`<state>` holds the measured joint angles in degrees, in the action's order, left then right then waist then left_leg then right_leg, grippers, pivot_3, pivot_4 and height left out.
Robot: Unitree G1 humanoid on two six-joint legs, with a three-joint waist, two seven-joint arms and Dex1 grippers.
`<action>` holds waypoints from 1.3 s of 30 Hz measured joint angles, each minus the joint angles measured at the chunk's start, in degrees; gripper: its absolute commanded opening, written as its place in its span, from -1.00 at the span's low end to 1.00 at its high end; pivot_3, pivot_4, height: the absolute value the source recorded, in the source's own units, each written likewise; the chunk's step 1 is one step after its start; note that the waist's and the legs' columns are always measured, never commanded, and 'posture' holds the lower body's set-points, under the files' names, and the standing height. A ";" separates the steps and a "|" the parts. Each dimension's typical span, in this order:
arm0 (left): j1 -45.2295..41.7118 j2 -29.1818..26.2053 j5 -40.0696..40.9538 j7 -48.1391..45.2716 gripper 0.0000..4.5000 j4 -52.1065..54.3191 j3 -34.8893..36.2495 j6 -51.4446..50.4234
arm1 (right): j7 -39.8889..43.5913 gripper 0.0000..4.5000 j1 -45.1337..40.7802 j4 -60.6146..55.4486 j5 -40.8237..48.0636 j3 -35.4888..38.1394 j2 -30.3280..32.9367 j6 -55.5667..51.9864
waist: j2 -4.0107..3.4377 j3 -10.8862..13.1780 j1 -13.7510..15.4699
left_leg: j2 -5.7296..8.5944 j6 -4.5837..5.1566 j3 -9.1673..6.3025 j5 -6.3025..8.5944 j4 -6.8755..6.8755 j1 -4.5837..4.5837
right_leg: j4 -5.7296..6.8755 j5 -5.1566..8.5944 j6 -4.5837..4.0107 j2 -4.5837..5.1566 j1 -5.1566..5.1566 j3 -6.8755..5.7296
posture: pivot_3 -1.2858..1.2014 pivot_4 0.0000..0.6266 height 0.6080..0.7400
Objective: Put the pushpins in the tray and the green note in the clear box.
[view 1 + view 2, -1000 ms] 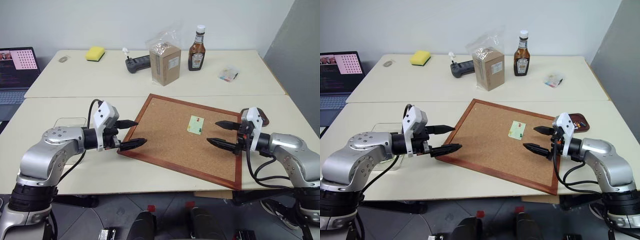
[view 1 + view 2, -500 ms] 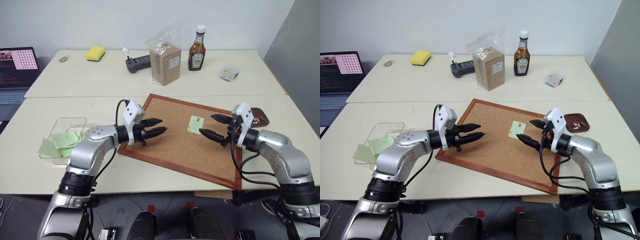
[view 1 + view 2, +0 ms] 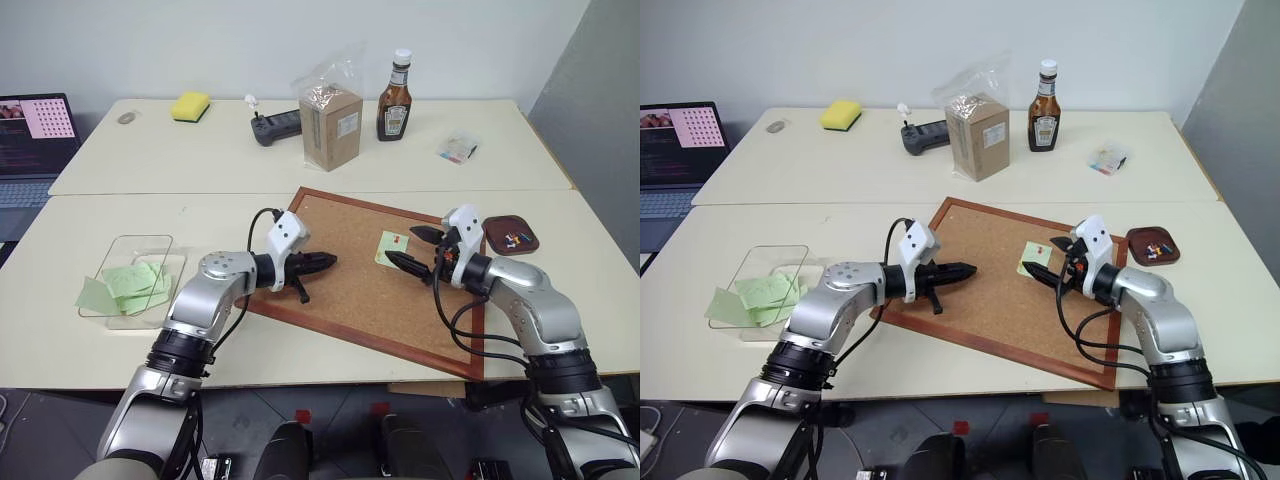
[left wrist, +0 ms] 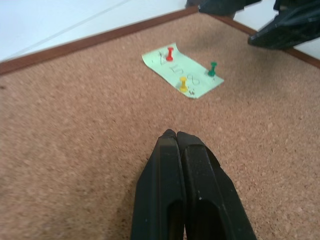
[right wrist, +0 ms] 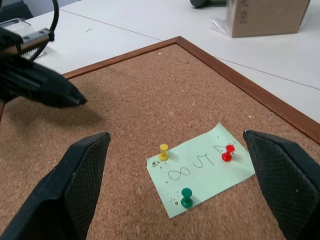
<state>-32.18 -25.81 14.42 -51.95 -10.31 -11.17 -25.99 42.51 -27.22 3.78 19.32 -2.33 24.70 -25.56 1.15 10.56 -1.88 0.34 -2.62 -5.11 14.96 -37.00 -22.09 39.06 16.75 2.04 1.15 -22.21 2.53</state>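
1. Both arms have swung inward over the cork board point(image 3: 370, 275) since a second ago; the left gripper point(image 3: 322, 263) came in from beyond the board's near-left edge and its two fingers, wide apart then, are now pressed tip to tip on nothing
2. Right gripper point(image 3: 408, 250) — jaws spread wide, empty, pointing across the board toward the left gripper
3. Green note point(image 5: 201, 169) lies flat on the board, pinned by three pushpins: red pushpin point(image 5: 228, 151), yellow pushpin point(image 5: 163, 151), green pushpin point(image 5: 186, 197)
4. Key relation: the note sits straight ahead of the right gripper, just beyond the tips and between the lines of its two fingers, long axis slanting across that gap; the right gripper is much the nearer, the left well apart across bare cork
5. Tray point(image 3: 510, 237) rests on the table just off the board's right edge, behind the right gripper, with a few small coloured bits in it; clear box point(image 3: 138, 278) stands far left, holding other pale green slips
6. Writing: handwritten marks on the note, something like "8 5" — not surely readable; bottle and carton labels at the back too small to read
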 measured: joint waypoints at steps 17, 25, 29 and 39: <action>1.60 0.82 -1.72 0.09 -1.00 0.76 -1.86 -1.56 | -0.12 0.35 -7.26 19.74 -6.29 -1.29 -5.01 11.13 | -0.04 -0.02 -0.08 | -0.01 0.00 0.03 0.00 0.01 0.05 | 0.02 0.00 -0.01 0.01 0.01 0.03 | 0.03 -0.52 1.00; 1.95 0.81 -1.72 0.11 -1.00 1.69 -1.83 -2.44 | -0.20 -0.42 -9.57 25.12 -8.54 -1.27 -5.96 15.10 | -0.04 -0.03 -0.07 | -0.01 0.00 0.02 0.00 0.01 0.05 | 0.03 0.00 -0.01 0.02 0.02 0.02 | 0.03 -0.52 1.00; 1.98 0.79 -1.73 0.23 -1.00 1.66 -1.82 -2.35 | -0.27 -0.78 -10.13 26.96 -9.77 -1.25 -5.68 16.26 | -0.04 -0.03 -0.07 | -0.01 0.00 0.02 0.00 0.01 0.07 | 0.03 -0.01 -0.01 0.02 0.02 0.02 | 0.03 -0.52 1.00; 1.97 0.83 -1.97 0.87 -1.00 1.49 -1.88 -2.03 | 0.17 -1.00 -10.96 28.38 -11.15 -0.99 -5.45 17.24 | -0.05 -0.03 -0.08 | -0.01 0.00 0.02 0.00 0.00 0.08 | 0.05 -0.01 -0.01 0.02 0.04 0.01 | 0.03 -0.52 1.00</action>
<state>-30.21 -24.98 12.45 -51.08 -8.82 -13.06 -28.02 42.68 -38.18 32.16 8.17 -3.32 19.26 -8.33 1.11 10.52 -1.96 0.32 -2.62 -5.10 14.95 -37.00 -22.01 39.11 16.74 2.03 1.17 -22.17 2.54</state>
